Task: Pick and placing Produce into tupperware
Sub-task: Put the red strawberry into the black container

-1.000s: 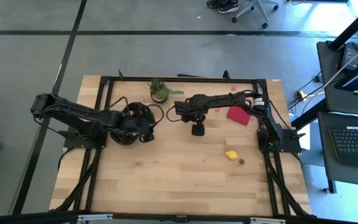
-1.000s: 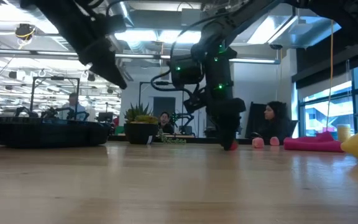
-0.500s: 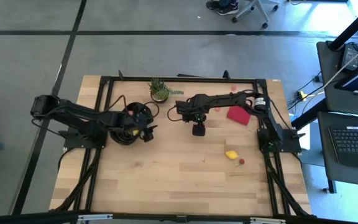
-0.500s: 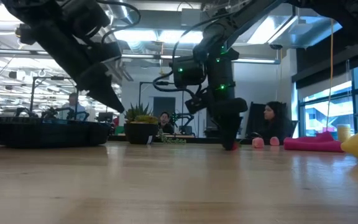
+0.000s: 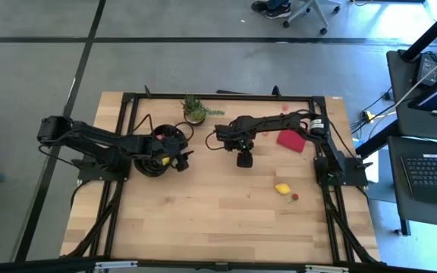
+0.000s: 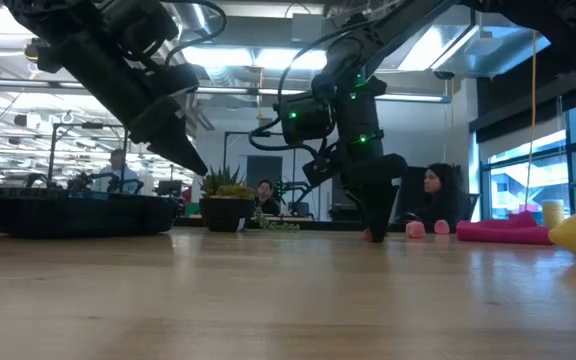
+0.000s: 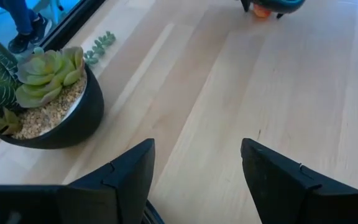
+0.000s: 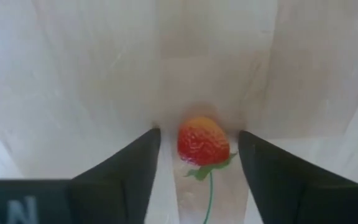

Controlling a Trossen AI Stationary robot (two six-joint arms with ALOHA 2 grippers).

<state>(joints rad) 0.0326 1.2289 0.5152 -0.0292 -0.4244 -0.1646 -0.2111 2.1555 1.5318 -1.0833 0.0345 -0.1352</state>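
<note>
A red strawberry (image 8: 202, 142) lies on the wood near the table's middle. My right gripper (image 5: 243, 160) points straight down over it, open, one finger on each side with a gap to both. In the low view its fingertips (image 6: 375, 234) stand at the tabletop. The black tupperware (image 5: 152, 157) rests on the table's left half, with a yellow piece (image 5: 164, 160) in it. My left gripper (image 5: 182, 160) hangs open and slanted down just past the tupperware's right rim, with nothing between its fingers (image 7: 129, 174). A yellow lemon (image 5: 282, 188) and a small red berry (image 5: 294, 197) lie at the right.
A potted green plant (image 5: 196, 111) stands at the far edge, close to my left gripper. A flat red square (image 5: 290, 140) lies at the far right, and two pink berries (image 6: 415, 229) lie near it. Bare wood stretches along the near half of the table (image 5: 218, 220).
My left gripper has sunk beside the tupperware's right rim and tipped further down, shifting a little toward the table's right; its fingers stay open. My right gripper has kept its place over the strawberry.
</note>
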